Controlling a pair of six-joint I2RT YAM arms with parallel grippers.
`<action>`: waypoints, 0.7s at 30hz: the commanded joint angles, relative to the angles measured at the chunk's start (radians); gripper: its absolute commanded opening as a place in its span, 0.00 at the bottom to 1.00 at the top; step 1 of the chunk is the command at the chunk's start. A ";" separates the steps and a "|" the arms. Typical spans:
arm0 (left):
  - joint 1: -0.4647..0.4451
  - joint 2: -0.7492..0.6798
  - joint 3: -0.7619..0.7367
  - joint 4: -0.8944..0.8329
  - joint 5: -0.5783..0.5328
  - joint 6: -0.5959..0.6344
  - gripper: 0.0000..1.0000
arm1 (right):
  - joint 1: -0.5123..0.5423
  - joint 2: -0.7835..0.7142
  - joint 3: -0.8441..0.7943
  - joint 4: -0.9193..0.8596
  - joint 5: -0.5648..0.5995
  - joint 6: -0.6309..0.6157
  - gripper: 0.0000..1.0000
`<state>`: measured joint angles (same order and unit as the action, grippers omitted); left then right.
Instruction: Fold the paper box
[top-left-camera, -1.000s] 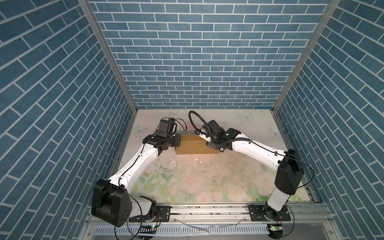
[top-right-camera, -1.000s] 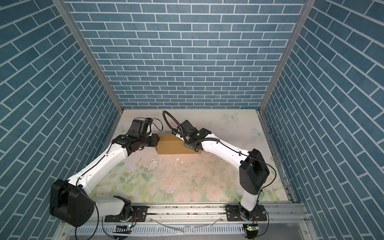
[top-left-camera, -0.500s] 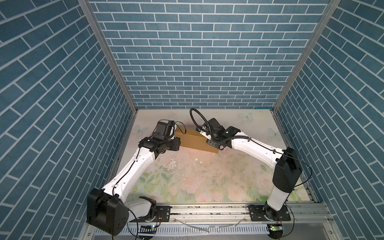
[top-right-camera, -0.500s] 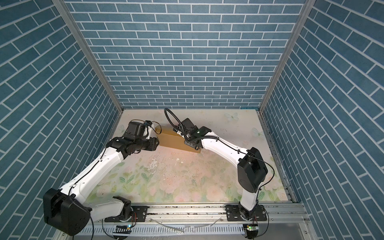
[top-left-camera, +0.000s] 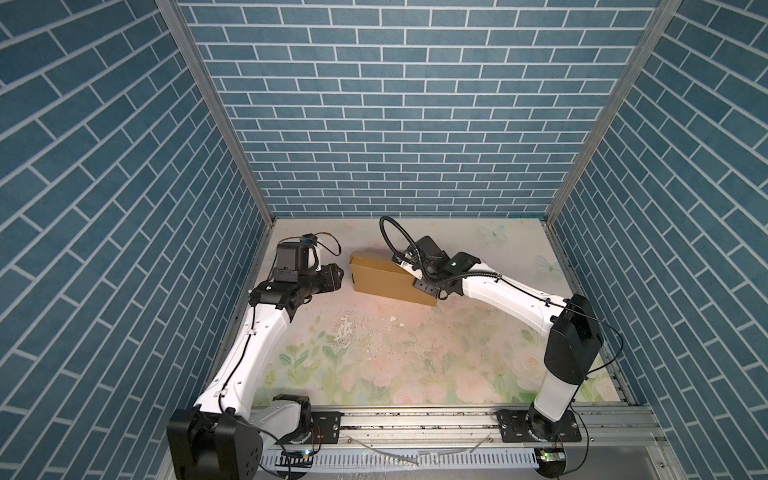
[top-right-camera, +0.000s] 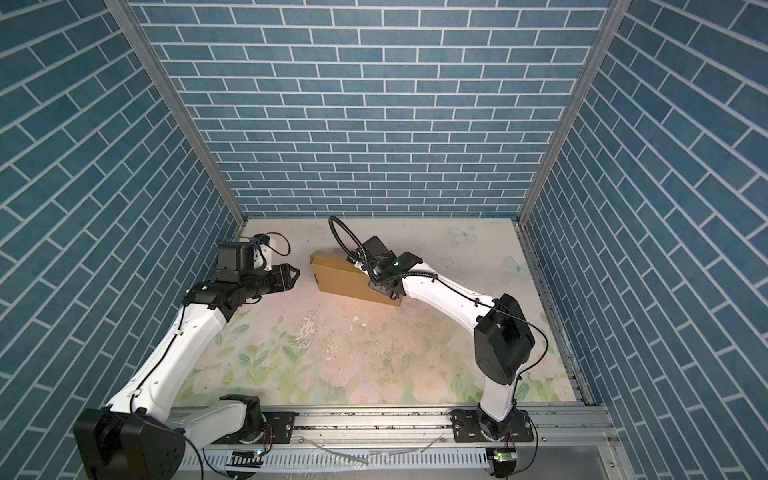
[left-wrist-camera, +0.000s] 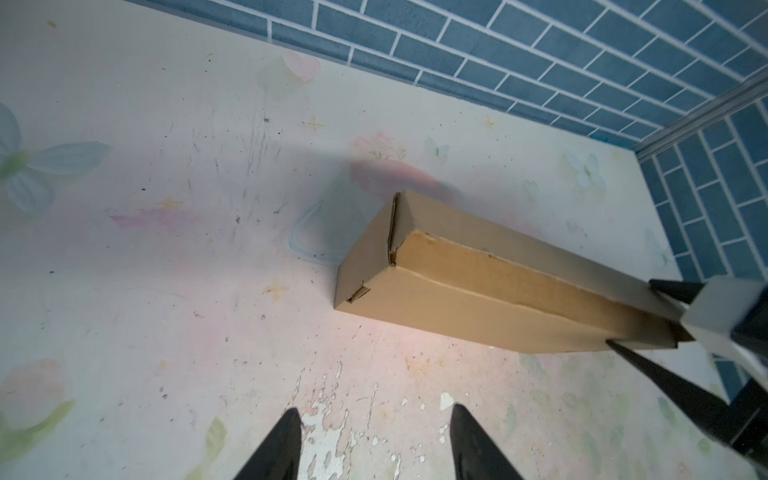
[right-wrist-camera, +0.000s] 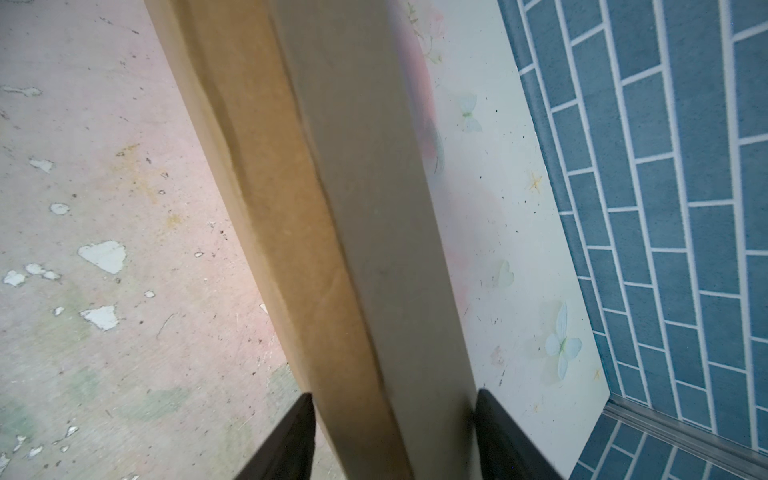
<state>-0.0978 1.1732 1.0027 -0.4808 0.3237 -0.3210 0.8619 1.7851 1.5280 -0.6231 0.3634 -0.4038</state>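
Observation:
The paper box (top-left-camera: 382, 276) (top-right-camera: 340, 278) is a closed, long brown cardboard box. It lies slantwise on the floral table at the back middle in both top views. My right gripper (top-left-camera: 415, 274) (top-right-camera: 368, 274) straddles its right end. In the right wrist view the box (right-wrist-camera: 332, 208) runs between the two fingertips of the right gripper (right-wrist-camera: 394, 394), which press on its two long faces. My left gripper (top-left-camera: 338, 277) (top-right-camera: 296, 274) (left-wrist-camera: 374, 409) hangs open and empty a short way left of the box (left-wrist-camera: 478, 291).
Blue brick walls (top-left-camera: 395, 124) close the cell at the back and on both sides, and the back wall stands a little behind the box. A worn, flaked patch (top-left-camera: 345, 332) marks the table mat. An aluminium rail (top-left-camera: 415, 419) with both arm bases runs along the front.
My left gripper has let go of the box's left end, opened and drawn back to the left. The box has swung, its left end toward the back wall, with the right gripper still on it.

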 joint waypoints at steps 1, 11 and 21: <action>0.009 0.054 -0.002 0.141 0.110 -0.072 0.58 | -0.006 -0.001 -0.016 -0.023 0.002 0.039 0.62; 0.010 0.198 0.044 0.360 0.171 -0.139 0.57 | -0.007 -0.001 -0.024 -0.017 -0.006 0.035 0.62; 0.007 0.262 0.020 0.412 0.177 -0.121 0.55 | -0.009 0.000 -0.017 -0.014 -0.023 0.036 0.62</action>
<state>-0.0917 1.4273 1.0222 -0.1081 0.4915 -0.4492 0.8574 1.7851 1.5269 -0.6216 0.3584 -0.3969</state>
